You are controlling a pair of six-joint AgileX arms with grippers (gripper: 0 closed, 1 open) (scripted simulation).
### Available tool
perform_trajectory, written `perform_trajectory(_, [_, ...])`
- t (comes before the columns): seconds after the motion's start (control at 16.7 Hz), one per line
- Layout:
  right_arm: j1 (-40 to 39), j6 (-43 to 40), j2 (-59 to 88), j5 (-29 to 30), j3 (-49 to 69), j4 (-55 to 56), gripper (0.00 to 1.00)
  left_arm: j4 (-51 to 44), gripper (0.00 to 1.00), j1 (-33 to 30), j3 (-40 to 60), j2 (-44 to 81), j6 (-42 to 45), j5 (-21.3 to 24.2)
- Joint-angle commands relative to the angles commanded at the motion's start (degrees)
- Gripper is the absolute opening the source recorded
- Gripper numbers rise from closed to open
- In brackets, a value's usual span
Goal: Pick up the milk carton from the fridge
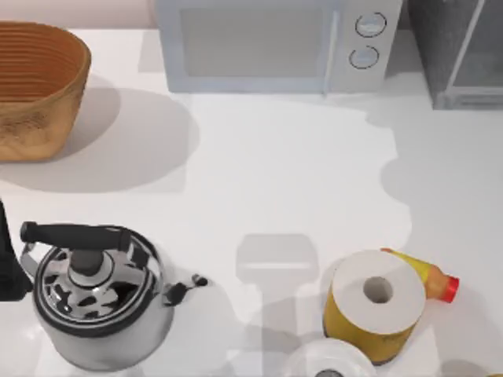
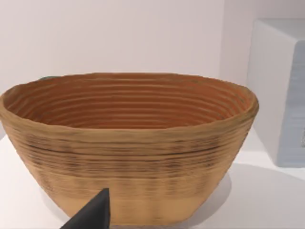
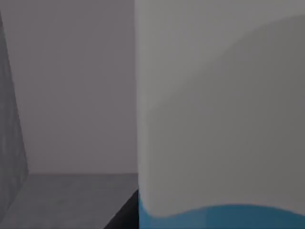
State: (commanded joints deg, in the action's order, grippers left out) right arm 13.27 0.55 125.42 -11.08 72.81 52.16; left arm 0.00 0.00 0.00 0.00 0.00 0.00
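Right wrist view: the milk carton (image 3: 219,114) stands close before my right arm's camera inside the grey fridge (image 3: 71,95), my jaws' state unreadable; I judge it light, smooth and crushable, best gripped across flat mid-body walls.

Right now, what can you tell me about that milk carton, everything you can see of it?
The milk carton fills much of the right wrist view, very close. Its visible face is smooth and white, with a curved sky-blue panel starting low down. It stands upright inside the fridge, on the dark grey floor before a plain grey back wall. Its top and base are out of frame.
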Motion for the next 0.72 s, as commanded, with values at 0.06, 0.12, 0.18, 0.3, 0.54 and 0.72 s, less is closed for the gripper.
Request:
perform_trajectory(0.06, [0.01,0.02,-1.06,-0.02,0.34,-1.08,0.0,0.0,1.0,0.0,0.0,0.0,0.0,0.0])
perform_trajectory(0.12, [0.01,0.03,-1.62,-0.04,0.59,-1.63,0.0,0.0,1.0,0.0,0.0,0.0,0.0,0.0])
perform_trajectory(0.18, [0.01,0.03,-1.67,-0.05,0.61,-1.68,0.0,0.0,1.0,0.0,0.0,0.0,0.0,0.0])
perform_trajectory(0.3, [0.0,0.12,-1.44,-0.06,0.42,-1.54,0.0,0.0,1.0,0.0,0.0,0.0,0.0,0.0])
perform_trajectory(0.54, [0.62,-0.06,-4.47,-0.56,-3.8,0.11,0.0,0.0,1.0,0.0,0.0,0.0,0.0,0.0])
perform_trajectory(0.72, [1.69,-0.05,-9.39,-1.55,-12.08,3.15,0.0,0.0,1.0,0.0,0.0,0.0,0.0,0.0])
